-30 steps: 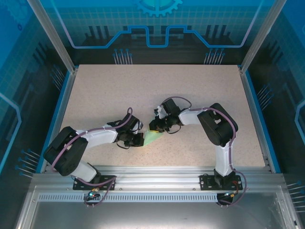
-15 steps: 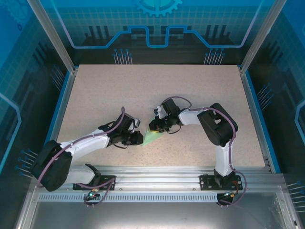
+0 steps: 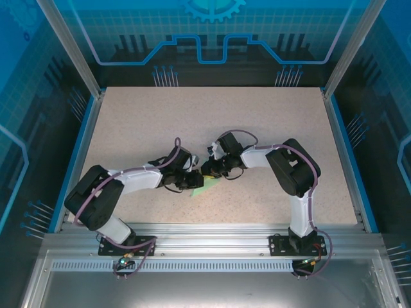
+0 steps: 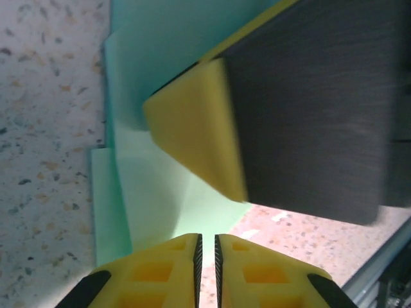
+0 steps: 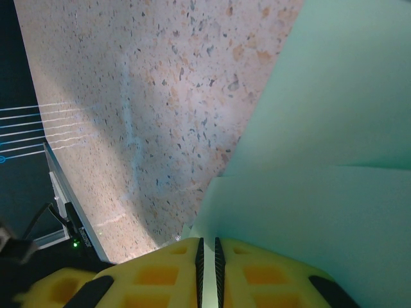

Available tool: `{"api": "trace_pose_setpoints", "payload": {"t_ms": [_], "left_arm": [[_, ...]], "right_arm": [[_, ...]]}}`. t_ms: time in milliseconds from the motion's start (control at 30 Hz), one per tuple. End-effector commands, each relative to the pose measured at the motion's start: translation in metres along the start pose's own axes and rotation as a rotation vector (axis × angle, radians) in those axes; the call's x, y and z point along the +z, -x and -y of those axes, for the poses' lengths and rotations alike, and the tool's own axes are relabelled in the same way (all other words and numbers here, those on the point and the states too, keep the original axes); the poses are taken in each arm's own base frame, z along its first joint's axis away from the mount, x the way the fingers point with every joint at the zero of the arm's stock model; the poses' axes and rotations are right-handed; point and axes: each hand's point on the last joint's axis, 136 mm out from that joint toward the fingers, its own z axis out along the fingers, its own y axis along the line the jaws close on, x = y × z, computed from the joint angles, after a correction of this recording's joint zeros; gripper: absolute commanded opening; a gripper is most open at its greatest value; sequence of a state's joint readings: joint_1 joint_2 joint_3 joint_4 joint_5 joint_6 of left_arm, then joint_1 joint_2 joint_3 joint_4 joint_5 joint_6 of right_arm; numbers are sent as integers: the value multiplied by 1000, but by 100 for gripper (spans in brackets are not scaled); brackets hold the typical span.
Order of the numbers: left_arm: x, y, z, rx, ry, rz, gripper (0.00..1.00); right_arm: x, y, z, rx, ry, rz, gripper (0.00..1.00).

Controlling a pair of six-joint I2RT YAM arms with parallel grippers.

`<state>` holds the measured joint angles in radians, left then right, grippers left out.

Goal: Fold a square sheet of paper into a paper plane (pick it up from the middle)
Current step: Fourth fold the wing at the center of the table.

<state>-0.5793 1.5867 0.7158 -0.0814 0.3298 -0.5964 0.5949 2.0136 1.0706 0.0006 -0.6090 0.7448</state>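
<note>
My left gripper (image 4: 207, 249) has its yellow jaws pinched down to a hairline slit, and honestly I can't tell if anything's caught in there. The pale mint-green paper sheet (image 4: 160, 192), creased into overlapping layers, starts right at those tips and runs ahead of them. Just ahead, the right gripper (image 5: 207, 251) hangs over the sheet, its jaws slightly apart. The paper's edge runs into its slit, but that one isn't gripping it. Speckled beige tabletop (image 5: 160, 96) spreads out beyond both.
</note>
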Motion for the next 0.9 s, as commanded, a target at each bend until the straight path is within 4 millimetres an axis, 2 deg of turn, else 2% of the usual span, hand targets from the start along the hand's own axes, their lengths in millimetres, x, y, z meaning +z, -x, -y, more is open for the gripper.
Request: {"api": "trace_pose_setpoints", "payload": {"t_ms": [0, 167, 333, 533, 633, 733, 867], "left_arm": [[7, -10, -11, -8, 43, -43, 16], [4, -38, -50, -31, 178, -92, 13], [4, -54, -65, -38, 206, -111, 11], [9, -57, -69, -56, 202, -118, 9], [10, -56, -69, -56, 202, -116, 8], [11, -56, -68, -56, 196, -118, 7], [13, -54, -66, -56, 187, -118, 7]], "right_arm": [[10, -22, 57, 112, -184, -38, 16], [7, -20, 55, 109, -190, -35, 16], [2, -15, 44, 95, -171, -20, 16], [-27, -2, 13, 37, -159, 57, 17], [-39, -2, 2, 13, -154, 84, 18], [-36, -9, -10, -11, -134, 74, 17], [-16, -23, -16, -24, -142, 27, 16]]}}
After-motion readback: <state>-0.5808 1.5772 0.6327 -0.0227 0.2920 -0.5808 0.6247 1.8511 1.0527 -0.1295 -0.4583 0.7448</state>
